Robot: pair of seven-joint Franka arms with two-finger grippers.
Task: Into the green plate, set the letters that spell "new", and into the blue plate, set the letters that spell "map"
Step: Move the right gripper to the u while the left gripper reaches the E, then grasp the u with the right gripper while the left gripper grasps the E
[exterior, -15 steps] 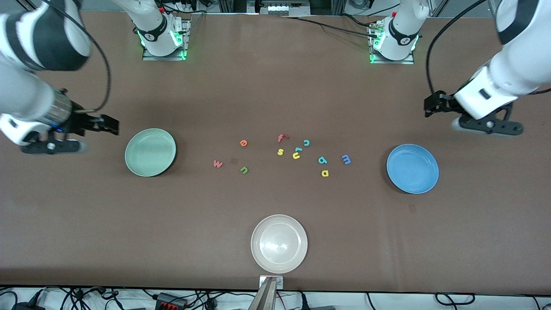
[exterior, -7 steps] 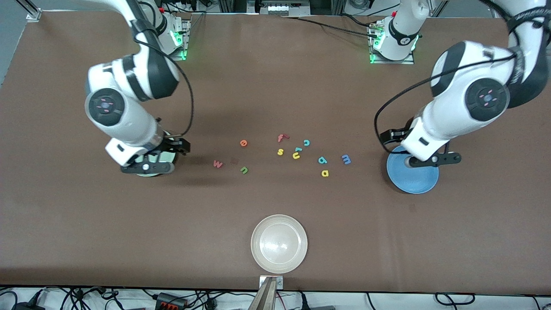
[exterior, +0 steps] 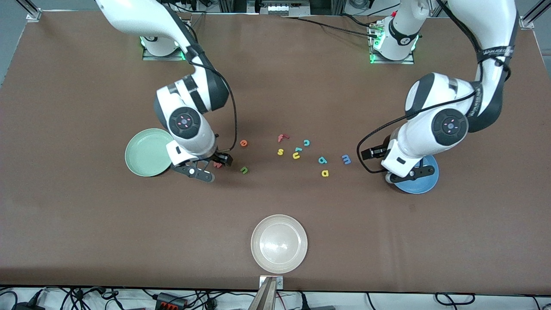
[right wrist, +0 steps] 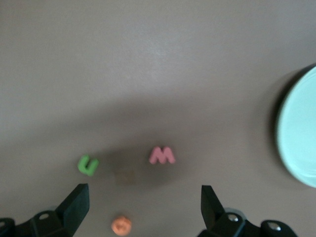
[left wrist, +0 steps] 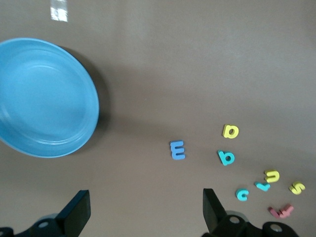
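Note:
The pinkish-red w lies half hidden under my right wrist, and it shows whole but upside down, like an m, in the right wrist view. The green n and orange e lie beside it. My right gripper hangs open and empty between the green plate and the w. The blue m, teal p and yellow a lie toward the blue plate. My left gripper hangs open and empty over that plate's edge.
A red f, teal c, yellow s and yellow u are scattered mid-table. A whitish-beige plate sits near the table's front edge.
Both arms swung in from the table's ends. My right gripper crossed the green plate toward the w. My left gripper came over the blue plate's edge. No letter moved.

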